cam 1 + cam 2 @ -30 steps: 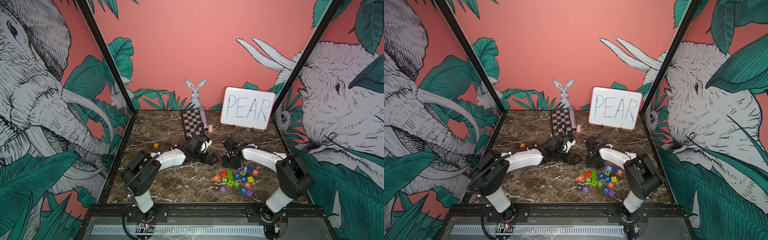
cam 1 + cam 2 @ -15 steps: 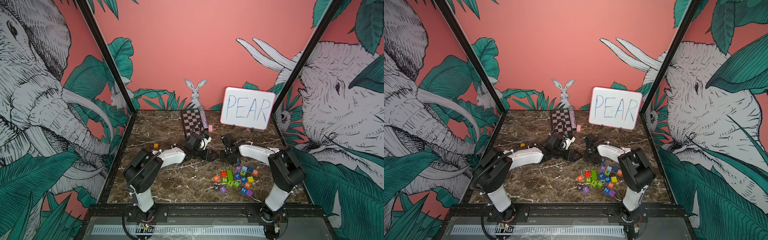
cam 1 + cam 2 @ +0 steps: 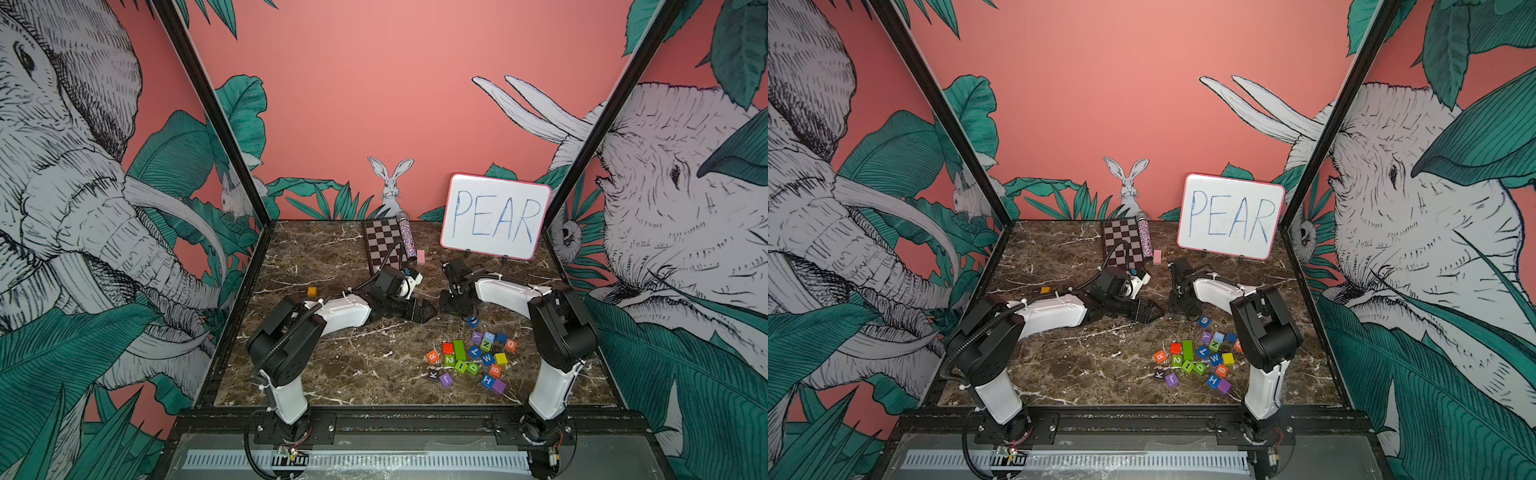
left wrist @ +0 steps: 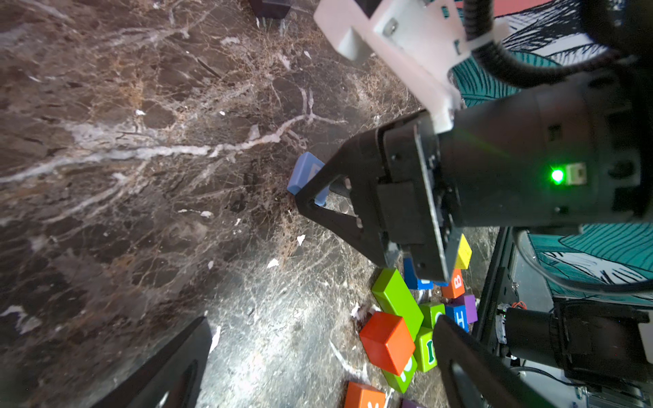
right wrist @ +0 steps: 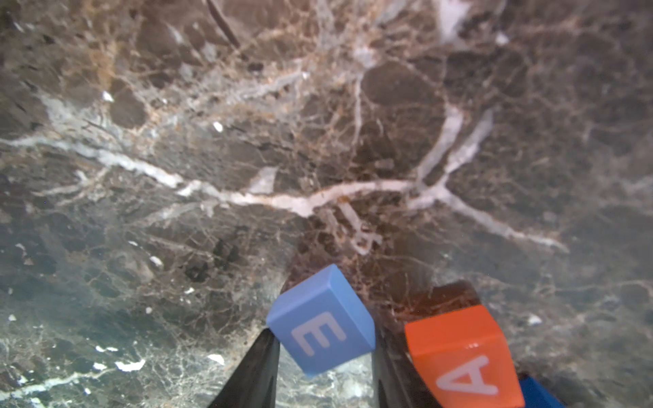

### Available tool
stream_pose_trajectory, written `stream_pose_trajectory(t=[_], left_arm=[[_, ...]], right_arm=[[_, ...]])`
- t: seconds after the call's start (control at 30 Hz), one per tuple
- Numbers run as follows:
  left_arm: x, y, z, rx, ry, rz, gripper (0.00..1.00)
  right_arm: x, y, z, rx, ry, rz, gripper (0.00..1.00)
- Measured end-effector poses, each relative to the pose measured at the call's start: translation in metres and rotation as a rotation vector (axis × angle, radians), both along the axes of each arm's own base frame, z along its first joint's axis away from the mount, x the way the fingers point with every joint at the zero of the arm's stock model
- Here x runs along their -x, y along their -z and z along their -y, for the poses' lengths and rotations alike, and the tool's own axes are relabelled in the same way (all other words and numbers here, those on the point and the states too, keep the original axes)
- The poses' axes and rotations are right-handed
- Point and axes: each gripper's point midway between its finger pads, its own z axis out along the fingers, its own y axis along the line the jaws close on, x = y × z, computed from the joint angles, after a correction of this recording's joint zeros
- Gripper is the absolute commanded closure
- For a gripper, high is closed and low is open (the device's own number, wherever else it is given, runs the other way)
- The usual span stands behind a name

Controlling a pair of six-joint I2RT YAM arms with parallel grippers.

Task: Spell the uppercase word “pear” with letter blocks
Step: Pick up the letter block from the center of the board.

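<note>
In both top views the right end effector (image 3: 455, 305) points down at the middle of the marble tabletop (image 3: 332, 257), with the left end effector (image 3: 423, 311) lying low just beside it, tip toward it. The loose pile of blocks (image 3: 473, 357) sits nearer the front, and the orange R block (image 3: 432, 356) is at the pile's edge on the left arm's side. The whiteboard (image 3: 494, 216) reading PEAR stands at the back. What the right arm grips is hidden here by its own body. In the left wrist view the left end effector (image 4: 321, 319) has its jaws wide apart and empty, and beyond them the light-blue E block (image 4: 304, 172) shows at the tips of the right arm's fingers, low against the marble. The right wrist view settles it: the right end effector (image 5: 319, 367) is clamped on the E block (image 5: 321, 335), one finger on each side, and the cube sits slightly askew. The orange A block (image 5: 459, 353) rests on the tabletop just outside one finger, near the E but not touching it. The placement likely depends on that gap, since the E must end up square against the A's side. I cannot find the black P.
</note>
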Motion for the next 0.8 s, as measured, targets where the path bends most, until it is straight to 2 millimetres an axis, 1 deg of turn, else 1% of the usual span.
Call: stream_pose_trajectory(t=[0.2, 0.37, 0.6, 0.8], left_arm=[[-0.001, 0.002, -0.001, -0.006, -0.007, 0.002, 0.01], [0.0, 0.009, -0.006, -0.021, -0.017, -0.006, 0.01], [0.002, 0.016, -0.011, -0.039, -0.029, -0.013, 0.01], [0.002, 0.019, -0.015, -0.046, -0.037, -0.019, 0.01]], right_arm=[[-0.014, -0.001, -0.006, -0.001, -0.017, 0.014, 0.49], [-0.023, -0.002, -0.011, -0.004, -0.026, 0.023, 0.46], [-0.032, -0.002, -0.016, 0.011, -0.046, 0.03, 0.48], [-0.042, 0.001, -0.008, 0.144, -0.088, 0.049, 0.49]])
